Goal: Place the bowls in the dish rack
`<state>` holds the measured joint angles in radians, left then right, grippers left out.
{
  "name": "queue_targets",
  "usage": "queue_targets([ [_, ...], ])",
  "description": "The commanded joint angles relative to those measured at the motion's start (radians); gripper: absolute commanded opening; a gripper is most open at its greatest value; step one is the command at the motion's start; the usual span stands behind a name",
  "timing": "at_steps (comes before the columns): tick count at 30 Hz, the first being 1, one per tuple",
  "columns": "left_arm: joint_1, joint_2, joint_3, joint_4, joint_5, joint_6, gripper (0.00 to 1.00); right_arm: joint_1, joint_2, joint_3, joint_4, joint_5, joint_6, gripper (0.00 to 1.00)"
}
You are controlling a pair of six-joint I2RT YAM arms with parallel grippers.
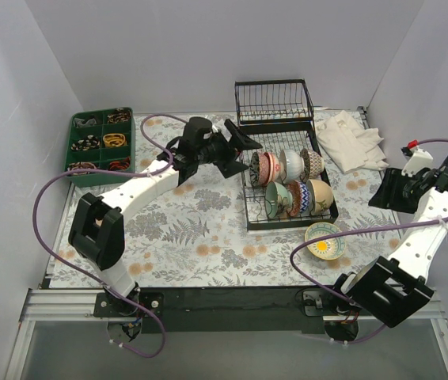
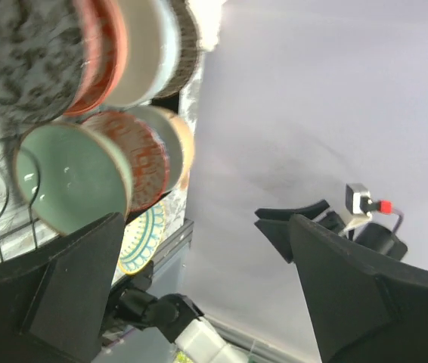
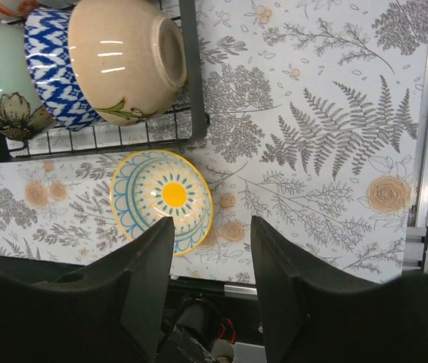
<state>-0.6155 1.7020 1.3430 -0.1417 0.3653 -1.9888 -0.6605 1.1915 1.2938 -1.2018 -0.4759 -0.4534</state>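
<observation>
the rack (image 1: 275, 103) stands at the middle-right of the desk (image 1: 192, 229), its taller basket end on the far side. bowls (image 1: 287, 168) stand on edge between its prongs in two rows, about eight, though they overlap too much for a sure count. a loose bowl (image 1: 325, 241), yellow-centred with blue rings, sits upright on the desk just beside the rack's near right corner, touching neither arm. the left end effector (image 1: 237, 152) hovers at the rack's left side, fingers spread wide and empty. the right end effector (image 1: 392, 192) hangs right of the rack, fingers apart with nothing between them. a cloth (image 1: 354, 141) lies far right, a green tray (image 1: 101, 142) far left.
</observation>
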Motion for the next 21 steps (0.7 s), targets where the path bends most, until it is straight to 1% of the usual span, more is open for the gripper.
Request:
queue_targets([
  [1,0.014,-0.062,0.073,0.135,0.153,0.306,0.91,0.001,-0.036,0.050,0.002,-0.139,-0.037,0.54],
  [2,0.002,-0.061,0.087,0.136,0.200,0.493,0.96,0.001,-0.038,0.085,0.002,-0.159,-0.037,0.54],
  [3,-0.003,-0.058,0.102,0.136,0.243,0.583,0.98,0.001,-0.040,0.107,0.001,-0.177,-0.030,0.55],
  [4,-0.006,-0.044,0.128,0.123,0.355,0.663,0.98,0.001,-0.038,0.131,-0.007,-0.216,-0.027,0.55],
  [5,-0.016,-0.036,0.149,0.088,0.378,0.794,0.98,0.001,-0.040,0.162,-0.015,-0.237,-0.025,0.56],
  [7,-0.029,-0.019,0.195,-0.017,0.426,0.911,0.98,0.001,-0.047,0.248,-0.027,-0.289,-0.036,0.57],
  [8,-0.042,-0.013,0.200,-0.036,0.446,0.968,0.98,0.002,-0.053,0.271,-0.041,-0.303,-0.042,0.60],
  [9,-0.050,-0.013,0.200,-0.053,0.449,1.060,0.98,0.002,-0.069,0.318,-0.047,-0.319,-0.054,0.61],
  [10,-0.061,-0.013,0.202,-0.087,0.449,1.118,0.98,0.001,-0.076,0.340,-0.059,-0.360,-0.068,0.63],
  [11,-0.087,-0.002,0.209,-0.111,0.448,1.174,0.98,0.001,-0.085,0.358,-0.085,-0.381,-0.086,0.69],
  [12,-0.104,0.005,0.225,-0.146,0.437,1.309,0.98,0.001,-0.102,0.381,-0.102,-0.401,-0.120,0.71],
  [13,-0.124,0.016,0.238,-0.215,0.425,1.378,0.98,0.015,-0.104,0.421,-0.116,-0.433,-0.122,0.73],
  [15,-0.191,0.062,0.307,-0.304,0.382,1.535,0.98,0.054,-0.101,0.462,-0.116,-0.435,-0.073,0.73],
  [16,-0.213,0.080,0.324,-0.358,0.364,1.643,0.98,0.088,-0.096,0.510,-0.116,-0.454,-0.061,0.74],
  [17,-0.249,0.091,0.340,-0.375,0.356,1.697,0.98,0.097,-0.092,0.536,-0.114,-0.475,-0.050,0.74],
  [18,-0.263,0.113,0.350,-0.387,0.350,1.741,0.98,0.101,-0.076,0.562,-0.113,-0.504,-0.021,0.74],
  [19,-0.277,0.122,0.346,-0.388,0.347,1.800,0.98,0.101,-0.067,0.600,-0.102,-0.564,0.007,0.74],
  [20,-0.299,0.131,0.347,-0.384,0.348,1.820,0.98,0.101,-0.061,0.658,-0.081,-0.590,0.046,0.73],
  [21,-0.312,0.155,0.355,-0.384,0.351,1.835,0.98,0.101,-0.055,0.688,-0.053,-0.610,0.135,0.73],
])
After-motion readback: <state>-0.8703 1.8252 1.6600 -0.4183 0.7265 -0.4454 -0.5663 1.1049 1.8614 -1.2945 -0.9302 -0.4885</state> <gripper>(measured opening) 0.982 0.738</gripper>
